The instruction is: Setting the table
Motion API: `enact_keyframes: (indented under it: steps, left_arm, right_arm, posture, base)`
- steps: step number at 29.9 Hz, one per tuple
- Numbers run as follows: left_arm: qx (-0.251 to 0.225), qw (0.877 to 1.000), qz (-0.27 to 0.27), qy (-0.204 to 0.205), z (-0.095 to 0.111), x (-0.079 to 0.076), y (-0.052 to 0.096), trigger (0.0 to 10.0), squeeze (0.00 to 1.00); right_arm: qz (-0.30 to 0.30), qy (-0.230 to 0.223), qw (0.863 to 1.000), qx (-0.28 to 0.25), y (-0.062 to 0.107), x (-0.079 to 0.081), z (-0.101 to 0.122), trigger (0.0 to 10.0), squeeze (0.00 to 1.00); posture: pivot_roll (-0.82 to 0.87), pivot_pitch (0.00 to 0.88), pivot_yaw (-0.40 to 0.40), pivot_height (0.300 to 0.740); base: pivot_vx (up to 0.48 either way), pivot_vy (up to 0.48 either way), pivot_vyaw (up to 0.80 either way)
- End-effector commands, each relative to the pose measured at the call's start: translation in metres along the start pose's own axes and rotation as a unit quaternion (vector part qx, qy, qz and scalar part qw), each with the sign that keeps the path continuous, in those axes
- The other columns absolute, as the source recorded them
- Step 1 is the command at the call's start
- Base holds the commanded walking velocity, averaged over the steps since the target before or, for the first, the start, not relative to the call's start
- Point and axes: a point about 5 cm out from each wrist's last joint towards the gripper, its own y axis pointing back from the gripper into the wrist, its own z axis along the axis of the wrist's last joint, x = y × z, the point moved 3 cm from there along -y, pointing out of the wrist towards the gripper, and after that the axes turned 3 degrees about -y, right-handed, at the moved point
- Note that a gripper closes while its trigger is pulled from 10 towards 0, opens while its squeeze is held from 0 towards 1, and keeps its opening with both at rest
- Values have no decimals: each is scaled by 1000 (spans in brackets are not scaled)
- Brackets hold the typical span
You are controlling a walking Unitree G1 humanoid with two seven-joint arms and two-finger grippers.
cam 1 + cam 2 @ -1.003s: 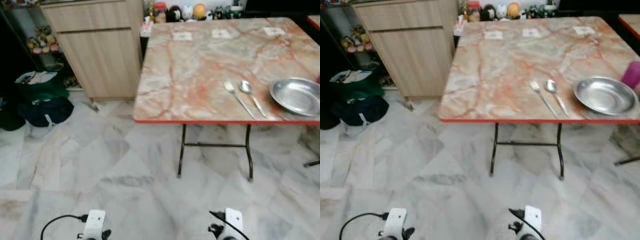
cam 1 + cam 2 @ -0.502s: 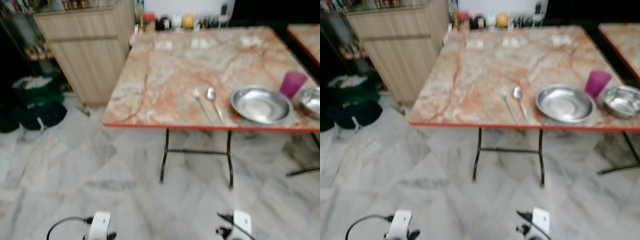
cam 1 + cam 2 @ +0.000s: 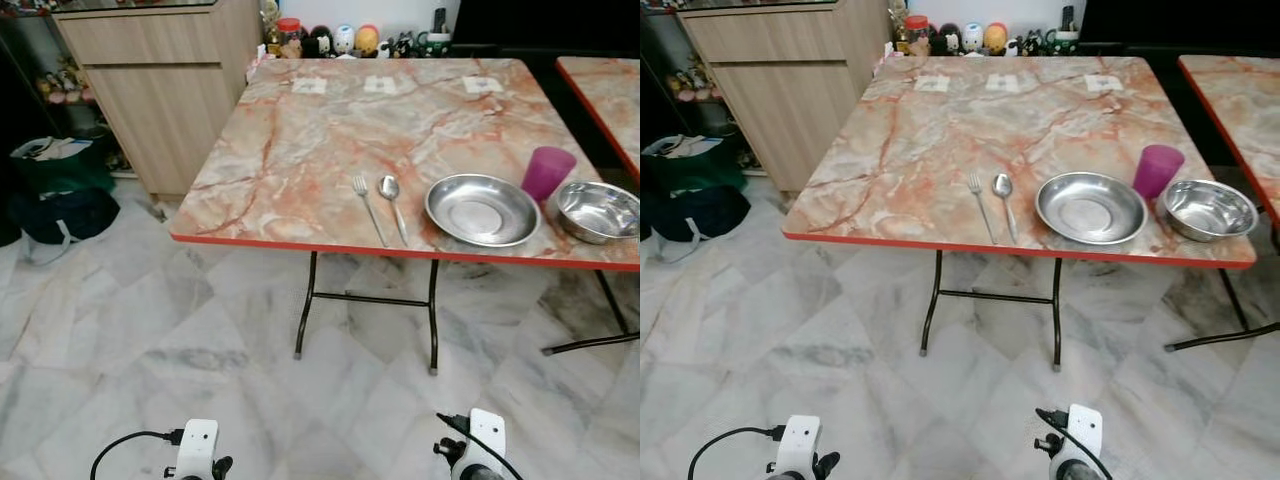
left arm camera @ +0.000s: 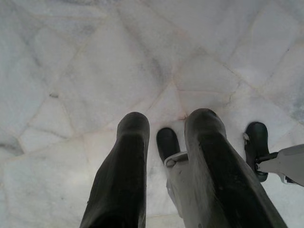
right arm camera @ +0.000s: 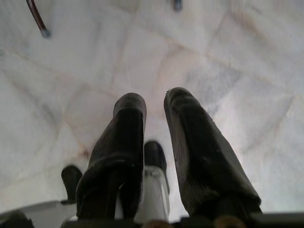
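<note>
A: Marble floor point(image 3: 130, 330), folding counter point(image 3: 300, 160) ahead, wood cabinet point(image 3: 160, 90) on its left. Head view?

B: Fork point(image 3: 368, 208) and spoon point(image 3: 392, 205) lie side by side near the front edge, plate point(image 3: 482, 209) just right of them, pink cup point(image 3: 547, 173) behind the plate's right side, steel bowl point(image 3: 598, 210) right of that. Reads as one place setting, cutlery left of the plate. Far edge has three paper squares; jars and figurines sit behind the counter.

A: Arms?

B: Both low at the frame bottom, well apart from the counter, idle.

A: Left wrist view?

B: Left gripper point(image 4: 164, 126) points down at the floor, jaws parted, nothing between them. Robot's foot below.

A: Right wrist?

B: Right gripper point(image 5: 154, 107) same: aimed at the floor, jaws slightly apart, empty.

A: Stage?

B: My guess: setting mostly laid, robot standing back with nothing in hand.
</note>
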Motion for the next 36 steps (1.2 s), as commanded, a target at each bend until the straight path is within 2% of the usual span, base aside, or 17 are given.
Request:
enact_keyframes:
  steps: [1,5,22,34,36]
  left_arm:
    - [8,1000,4,6,-6,5,2,10000,0]
    - [12,1000,7,5,-11,6,3,10000,0]
    - [15,1000,2,-3,-17,4,5,10000,0]
    - [10,1000,-4,-5,-17,1,5,10000,0]
    - [11,1000,-5,-5,-18,1,5,10000,0]
  right_arm:
    - [1,-8,1000,7,0,0,-3,10000,0]
    - [2,-5,1000,6,0,-1,-1,10000,0]
    - [-2,-2,1000,14,1,-4,-8,10000,0]
    - [-15,-8,1000,11,2,-6,-11,10000,0]
    - [-16,-18,1000,9,3,-6,-11,10000,0]
  posture:
    - [-51,62,21,740]
    - [-52,63,19,740]
    - [-51,21,26,740]
    - [-51,0,27,740]
    - [-51,0,28,740]
  base:
    - [0,0,0]
    - [0,0,0]
    - [327,0,0]
    - [0,0,0]
    - [0,0,-719]
